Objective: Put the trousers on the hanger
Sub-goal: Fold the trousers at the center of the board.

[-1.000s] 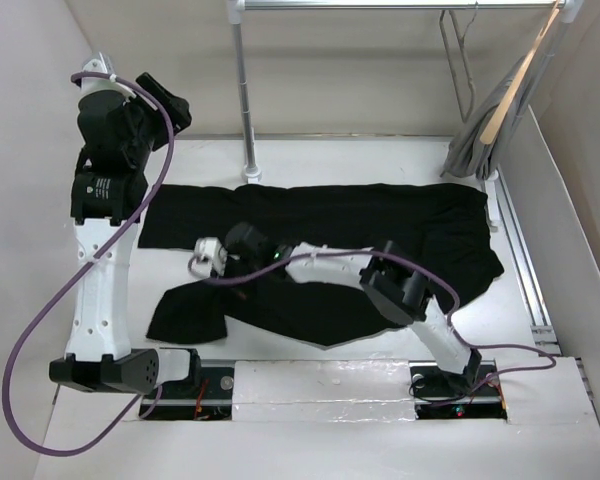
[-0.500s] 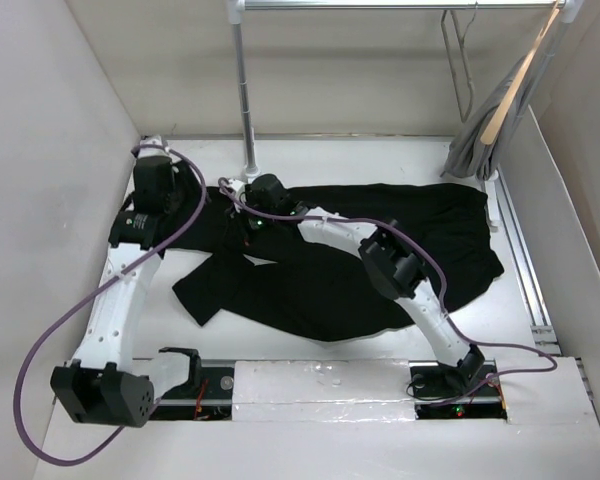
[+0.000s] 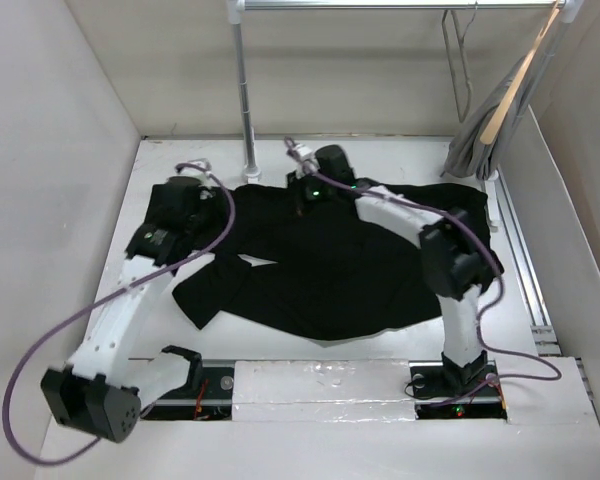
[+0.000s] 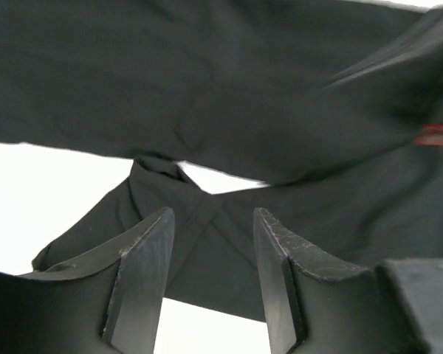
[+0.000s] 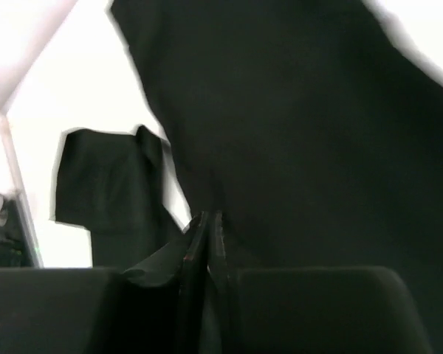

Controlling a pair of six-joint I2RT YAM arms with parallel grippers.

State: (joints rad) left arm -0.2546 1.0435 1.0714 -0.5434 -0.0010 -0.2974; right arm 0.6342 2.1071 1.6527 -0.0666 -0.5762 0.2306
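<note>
Holding: nothing; right fingers [image 5: 194, 254] are shut and empty, above the trousers [image 3: 360, 270].
Left fingers [image 4: 144, 273]: apart, empty, above the trousers.

Bright even light, soft blurred wrist views

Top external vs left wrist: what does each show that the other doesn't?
Top external only: the wire hanger hanging from the rail, a grey garment beside it, and the full table. Left wrist only: the left gripper, open and empty, hovering over a fold. Both: the black trousers, rumpled on the white table.
</note>
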